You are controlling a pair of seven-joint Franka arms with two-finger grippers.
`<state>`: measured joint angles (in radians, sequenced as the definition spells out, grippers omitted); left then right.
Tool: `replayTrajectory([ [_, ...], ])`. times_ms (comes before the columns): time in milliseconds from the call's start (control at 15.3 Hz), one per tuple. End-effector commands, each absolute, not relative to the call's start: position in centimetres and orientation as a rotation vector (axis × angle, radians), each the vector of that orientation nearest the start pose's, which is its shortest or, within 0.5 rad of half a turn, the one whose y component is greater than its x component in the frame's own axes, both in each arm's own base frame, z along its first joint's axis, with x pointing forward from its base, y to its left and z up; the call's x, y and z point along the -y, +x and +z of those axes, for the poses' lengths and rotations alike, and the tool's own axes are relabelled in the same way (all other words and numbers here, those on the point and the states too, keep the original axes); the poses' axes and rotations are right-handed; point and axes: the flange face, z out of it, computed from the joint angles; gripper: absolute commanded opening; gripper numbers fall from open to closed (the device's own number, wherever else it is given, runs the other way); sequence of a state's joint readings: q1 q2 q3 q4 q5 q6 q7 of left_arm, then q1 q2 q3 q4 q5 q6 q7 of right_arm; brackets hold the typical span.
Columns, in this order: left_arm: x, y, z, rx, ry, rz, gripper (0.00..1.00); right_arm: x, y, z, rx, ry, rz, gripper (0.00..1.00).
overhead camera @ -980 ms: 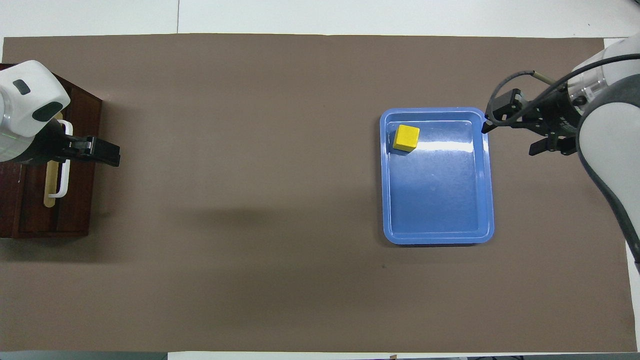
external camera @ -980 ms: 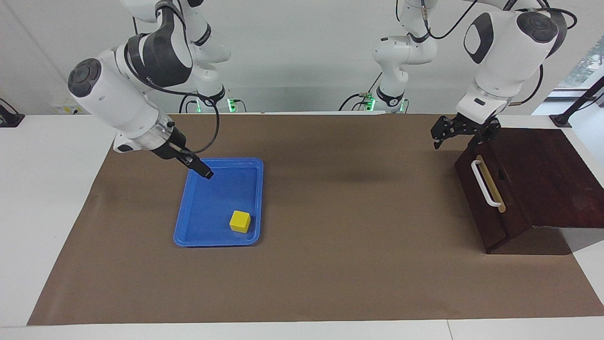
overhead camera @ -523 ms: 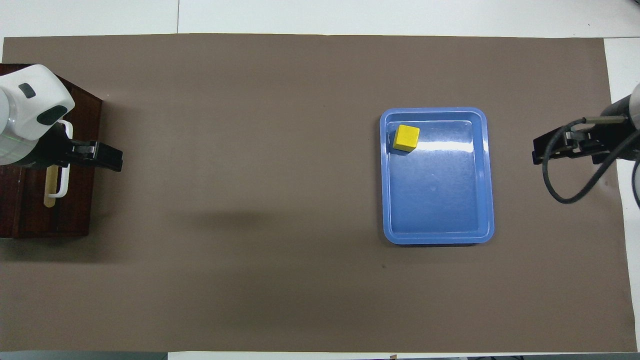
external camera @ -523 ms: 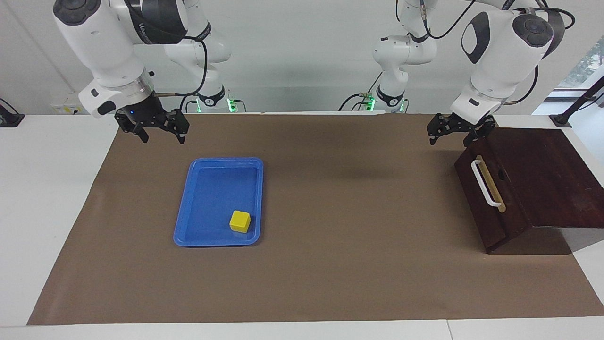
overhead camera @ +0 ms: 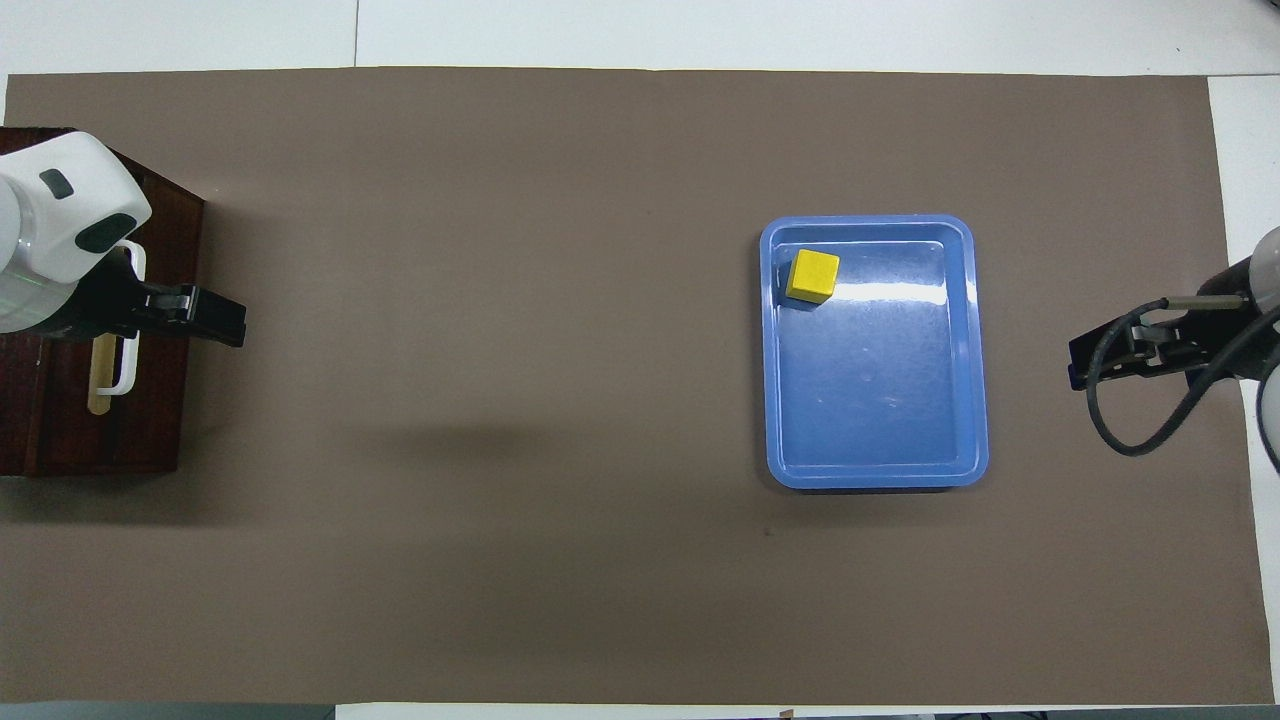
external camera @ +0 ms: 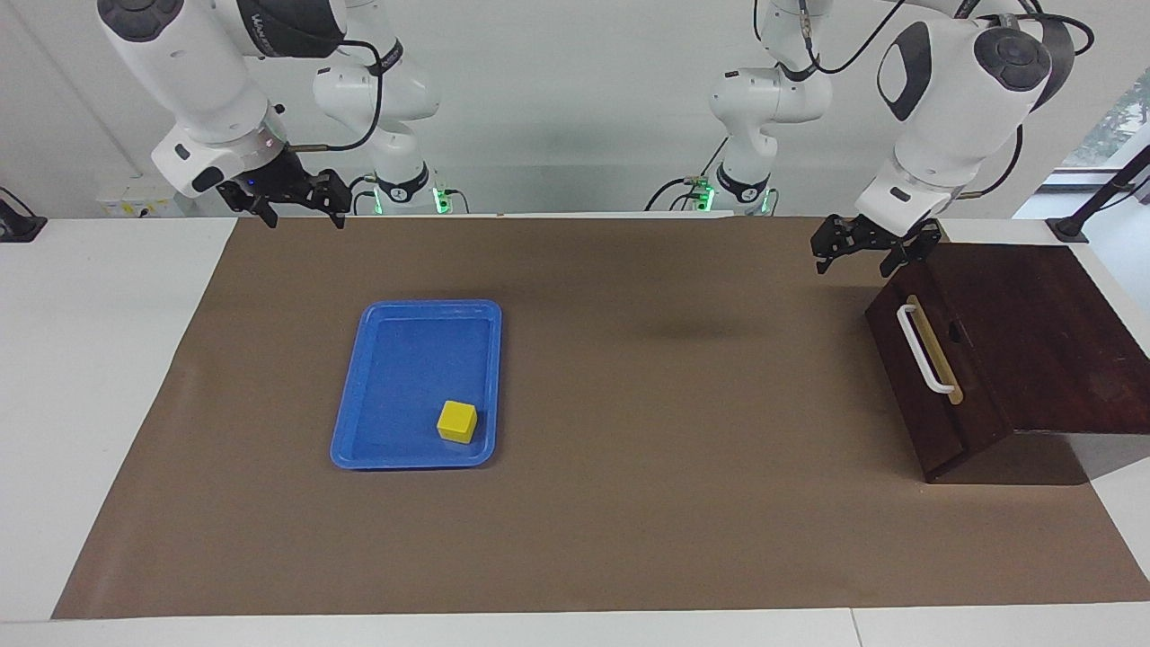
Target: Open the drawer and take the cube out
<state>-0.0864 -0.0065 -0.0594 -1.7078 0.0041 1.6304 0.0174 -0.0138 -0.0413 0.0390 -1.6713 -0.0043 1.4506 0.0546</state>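
The dark wooden drawer [external camera: 930, 377] [overhead camera: 150, 400] with its white bar handle [external camera: 924, 350] sits pushed into its box at the left arm's end of the table. My left gripper [external camera: 853, 266] [overhead camera: 236, 322] hangs open and empty over the mat just in front of the drawer, above handle height. A small yellow cube [external camera: 456, 420] [overhead camera: 812, 276] lies in a blue tray [external camera: 431, 307] [overhead camera: 868, 223], in the corner farthest from the robots. My right gripper [external camera: 301, 216] [overhead camera: 1078, 364] is raised, open and empty, over the mat's edge at the right arm's end, clear of the tray.
A brown mat [external camera: 647, 467] covers most of the white table. The wide stretch of mat between the tray and the drawer box holds nothing.
The right gripper lifted from over the tray's rim and swung back toward its own base. The left gripper barely moved. Cube, tray and drawer stayed put.
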Motion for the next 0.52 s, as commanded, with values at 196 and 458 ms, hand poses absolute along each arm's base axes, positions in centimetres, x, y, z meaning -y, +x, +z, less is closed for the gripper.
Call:
replayTrajectory([
  [196, 8.0, 53.6, 57.5, -0.167, -3.140, 0.120, 1.00, -0.1, 52.2, 59.7, -0.037, -3.163, 0.203, 1.00],
  [458, 8.0, 53.5, 57.4, -0.164, -3.140, 0.124, 1.00, -0.1, 52.4, 60.0, -0.044, -3.164, 0.189, 1.00],
])
